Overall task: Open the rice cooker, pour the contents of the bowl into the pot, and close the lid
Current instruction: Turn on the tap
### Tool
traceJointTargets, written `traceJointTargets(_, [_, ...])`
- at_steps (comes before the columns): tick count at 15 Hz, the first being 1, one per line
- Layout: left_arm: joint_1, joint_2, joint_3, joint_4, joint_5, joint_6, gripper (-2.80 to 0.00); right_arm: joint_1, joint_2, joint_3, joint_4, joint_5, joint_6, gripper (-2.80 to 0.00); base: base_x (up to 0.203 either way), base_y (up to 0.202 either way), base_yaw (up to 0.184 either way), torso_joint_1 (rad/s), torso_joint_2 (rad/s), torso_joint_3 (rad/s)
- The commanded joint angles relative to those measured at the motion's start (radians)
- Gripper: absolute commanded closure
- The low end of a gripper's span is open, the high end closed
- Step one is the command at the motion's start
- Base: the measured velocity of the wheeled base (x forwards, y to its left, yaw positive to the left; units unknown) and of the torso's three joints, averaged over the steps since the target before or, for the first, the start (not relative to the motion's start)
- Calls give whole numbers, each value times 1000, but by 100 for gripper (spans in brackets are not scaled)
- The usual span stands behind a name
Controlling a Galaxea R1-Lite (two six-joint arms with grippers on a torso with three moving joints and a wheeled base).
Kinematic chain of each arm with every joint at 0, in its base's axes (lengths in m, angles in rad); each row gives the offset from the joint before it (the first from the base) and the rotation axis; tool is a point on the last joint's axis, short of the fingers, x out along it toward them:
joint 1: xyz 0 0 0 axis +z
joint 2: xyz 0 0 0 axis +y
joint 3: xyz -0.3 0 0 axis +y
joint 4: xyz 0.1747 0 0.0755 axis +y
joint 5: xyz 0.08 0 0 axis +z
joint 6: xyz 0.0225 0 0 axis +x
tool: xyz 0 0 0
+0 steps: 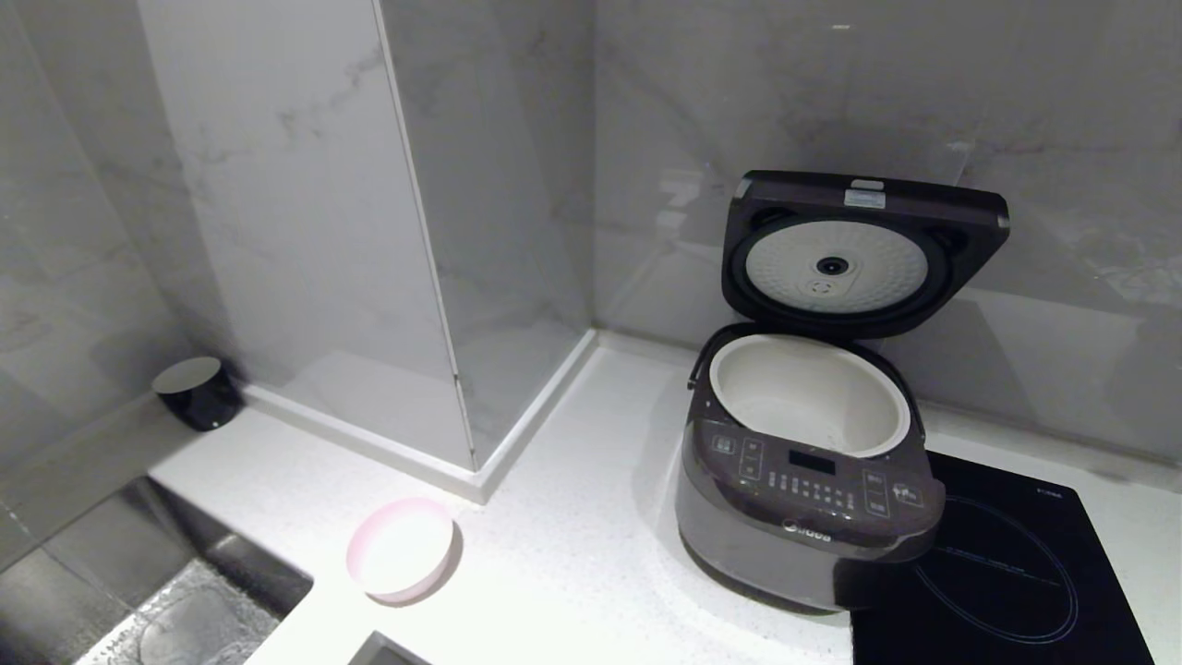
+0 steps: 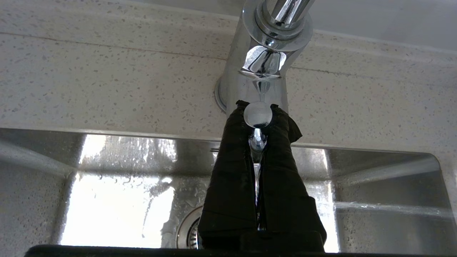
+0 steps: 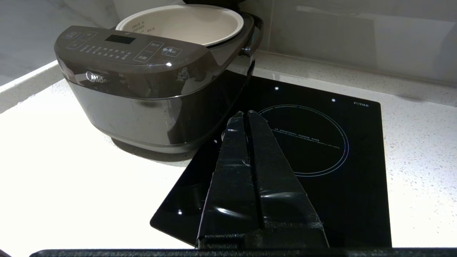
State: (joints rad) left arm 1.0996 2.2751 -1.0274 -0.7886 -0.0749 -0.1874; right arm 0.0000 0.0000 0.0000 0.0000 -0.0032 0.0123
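Kitchen — sink [image 2: 375, 185], hob [image 1: 1007, 573], rice cooker [image 1: 803, 517]

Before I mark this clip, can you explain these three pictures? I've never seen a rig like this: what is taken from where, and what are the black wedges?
The wide picture comes from a camera on the robot's head. It shows a white counter with the rice cooker, its lid raised, the cream pot inside, a pink bowl and a black hob. The other two come from cameras on the wrists. The black wedges are gripper fingers. The left gripper is shut on a chrome tap lever over the sink. The right gripper is shut, empty, above the hob.
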Motion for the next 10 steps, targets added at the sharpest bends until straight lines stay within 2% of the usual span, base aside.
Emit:
traceJointTargets(1, [2, -3, 3, -6, 0, -1, 0, 0, 0, 0, 0, 0, 0, 0, 0, 0, 0, 0, 0, 0])
traceJointTargets(10, [3, -12, 21, -6, 0, -4, 0, 0, 0, 0, 0, 0, 0, 0, 0, 0, 0, 0, 0, 0])
